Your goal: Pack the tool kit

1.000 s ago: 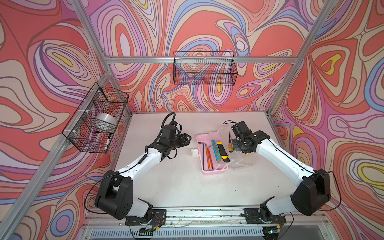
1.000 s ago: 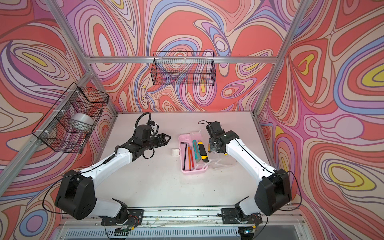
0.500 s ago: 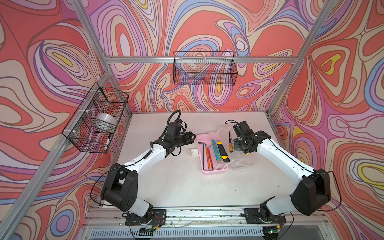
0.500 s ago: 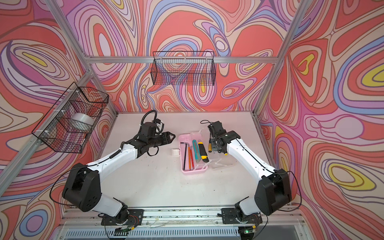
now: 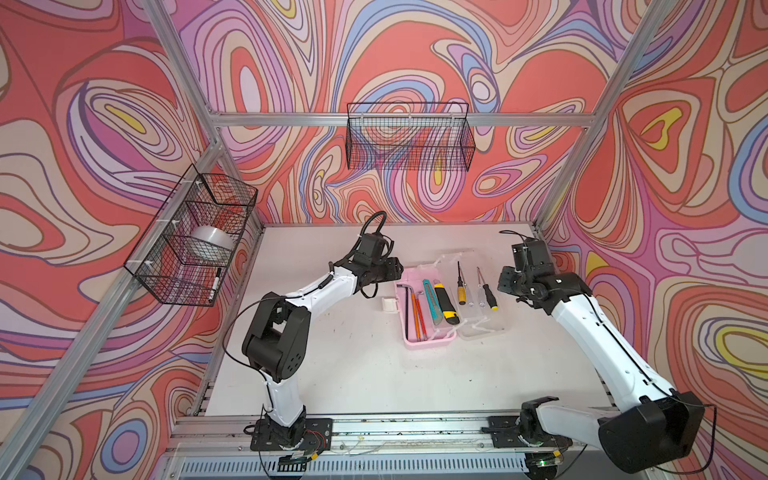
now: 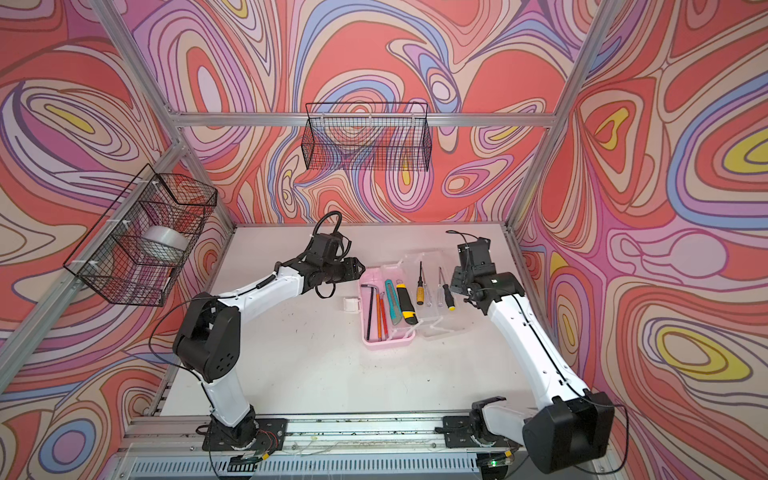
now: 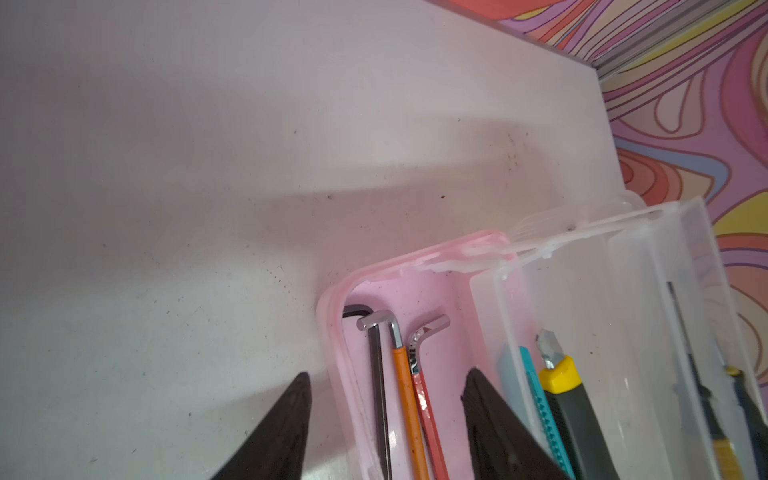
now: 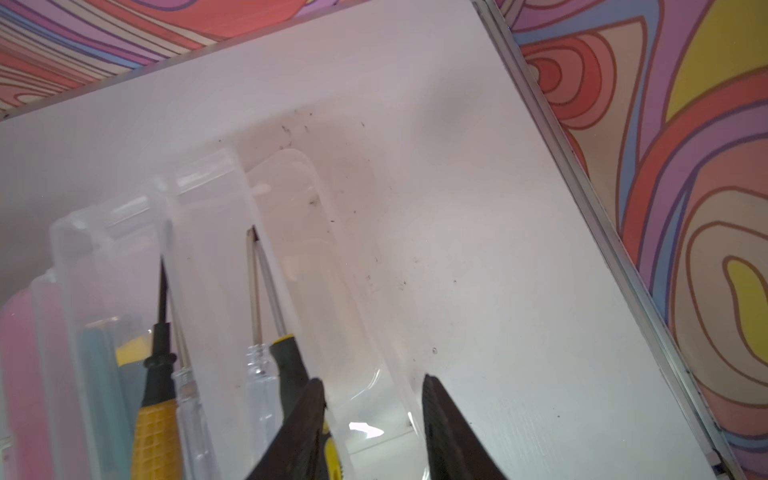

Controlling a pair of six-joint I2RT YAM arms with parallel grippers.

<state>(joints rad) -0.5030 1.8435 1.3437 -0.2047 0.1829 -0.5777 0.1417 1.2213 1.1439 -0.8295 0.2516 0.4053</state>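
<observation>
wrist views only — left fingers apart over pink base, right fingers apart at clear lid

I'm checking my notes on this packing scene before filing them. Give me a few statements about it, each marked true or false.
1. The clear lid lies open beside the pink base. True.
2. The yellow-black knife lies on the open lid. False: it lies in the pink base, next to the teal knife.
3. Screwdrivers lie on the open lid. True.
4. The left tool is shut on the orange hex key. False: its jaws stand apart, holding nothing; the key lies in the base.
5. The roll of tape lies inside the pink base. False: it sits in the side-wall basket.
</observation>
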